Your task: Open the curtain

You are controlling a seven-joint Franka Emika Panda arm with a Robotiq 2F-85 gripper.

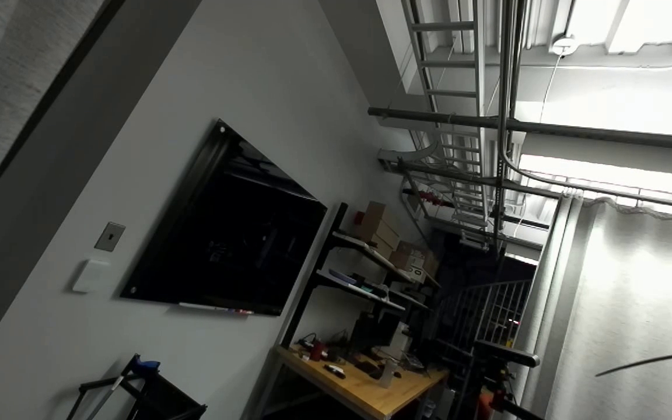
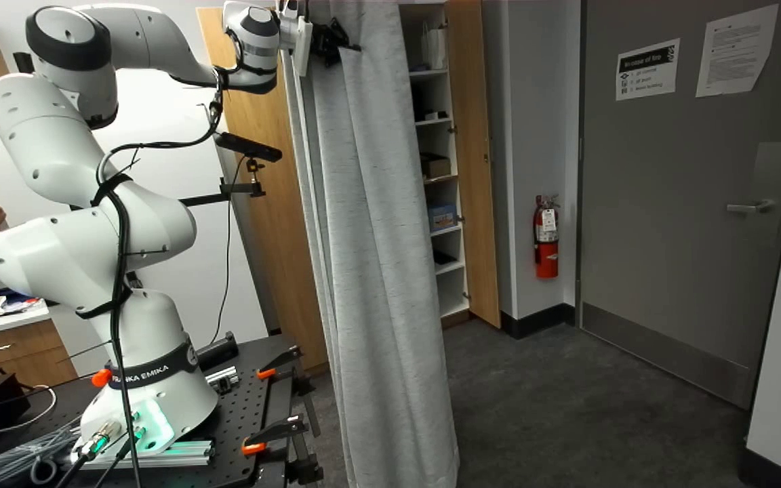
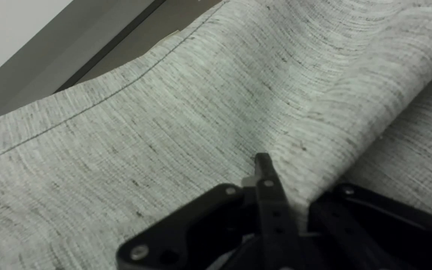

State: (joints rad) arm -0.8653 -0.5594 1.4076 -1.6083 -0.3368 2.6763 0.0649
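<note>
Filling most of the wrist view: the curtain [image 3: 126, 161], a light-grey weave, heathered with short dark flecks and fine streaks. A dark seam runs diagonally alongside the free edge at upper left; a plain grey band [image 3: 68, 43] shows beyond that edge. One broad, rounded fold climbs from the centre to the upper right, shaded on its underside. The hand [image 3: 293, 204] is clenched on the fabric, the fold narrowing between its fingers [image 3: 272, 202].

In an exterior view, the curtain hangs as a narrow bunch beside the arm [image 2: 68, 142], overlapping a wooden cabinet [image 2: 475, 190] behind it. Long, soft folds run from the top of the frame to its bottom edge. Finger detail not resolvable here.

In an exterior view, tilted: streaked grey fabric [image 1: 3, 76] crosses the upper left corner; a pale drape [image 1: 622, 280] hangs at right, folds gathered along its left side, a bright patch high up. Cannot tell whether either is the same cloth. A black screen [image 1: 225, 233] on the wall [image 1: 266, 70] lies between them.
</note>
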